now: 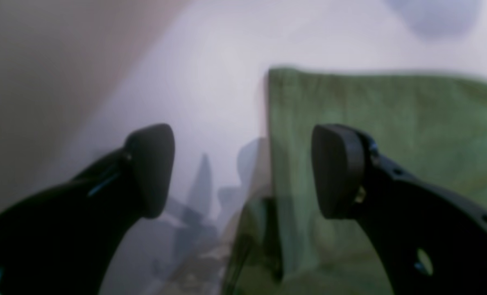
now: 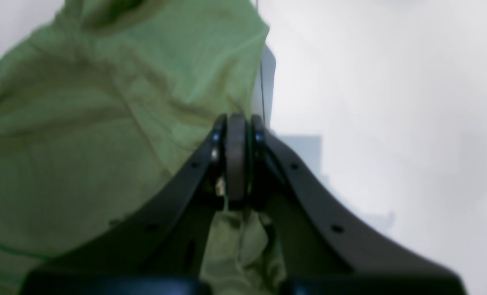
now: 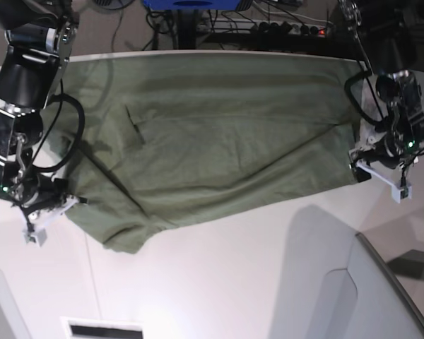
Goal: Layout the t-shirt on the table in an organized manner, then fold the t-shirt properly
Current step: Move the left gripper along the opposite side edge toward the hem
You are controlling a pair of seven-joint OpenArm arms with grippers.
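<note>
Base view shows the t-shirt (image 3: 219,134) spread wide across the white table (image 3: 233,282), reaching from 9 o'clock to 3 o'clock. The right gripper (image 3: 53,201) sits at 8 o'clock and is squeezed tight on the shirt's edge, with green cloth bunched under its claws. The left gripper (image 3: 364,159) sits at 3 o'clock with its claws apart, right at the shirt's edge, holding nothing.

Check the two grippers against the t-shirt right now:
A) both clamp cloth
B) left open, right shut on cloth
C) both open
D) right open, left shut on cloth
B: the left gripper has its jaws apart over the t-shirt edge, while the right gripper pinches green fabric.
</note>
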